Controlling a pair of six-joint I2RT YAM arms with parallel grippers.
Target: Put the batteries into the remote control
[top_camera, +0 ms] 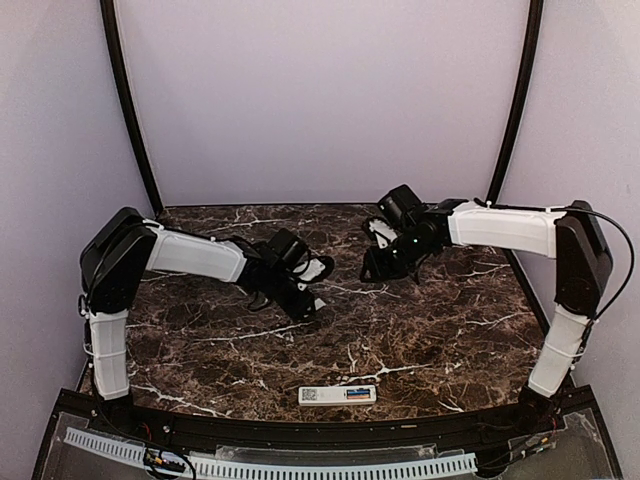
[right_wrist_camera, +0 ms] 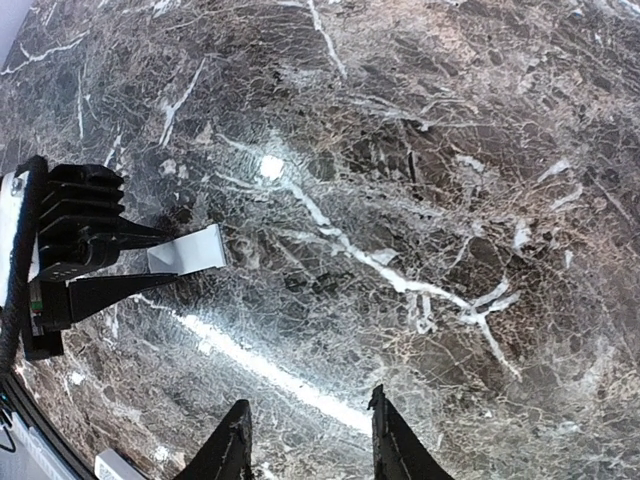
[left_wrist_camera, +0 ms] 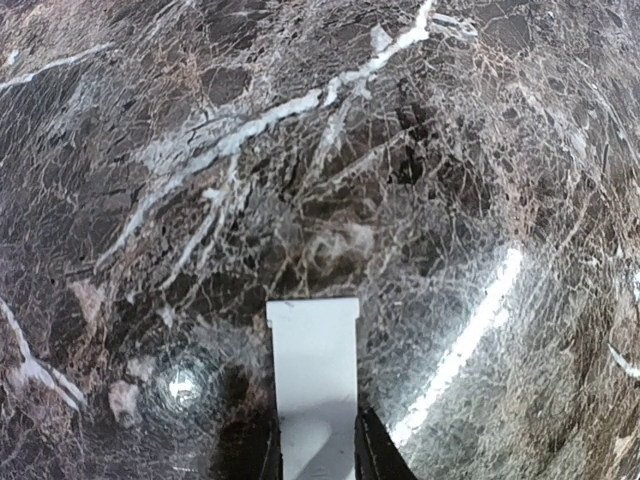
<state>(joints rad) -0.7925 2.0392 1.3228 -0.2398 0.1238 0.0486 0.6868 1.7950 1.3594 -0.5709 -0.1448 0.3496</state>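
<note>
Near the front edge, the slim white remote control (top_camera: pixel 338 394) lies far from both arms. Left gripper (left_wrist_camera: pixel 315 450) clamps a flat white plate (left_wrist_camera: pixel 313 360) — right gripper (right_wrist_camera: pixel 310 440) gapes.

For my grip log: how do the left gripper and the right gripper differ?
The left gripper is shut on a white flat piece; the right gripper is open and empty. The left gripper is nearer the remote than the right gripper. Both are over the table, off the remote.

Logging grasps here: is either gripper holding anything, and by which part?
The left gripper pinches a flat white plate, perhaps the battery cover, by its near end, side edges between the fingers. The right gripper is open and empty.
</note>
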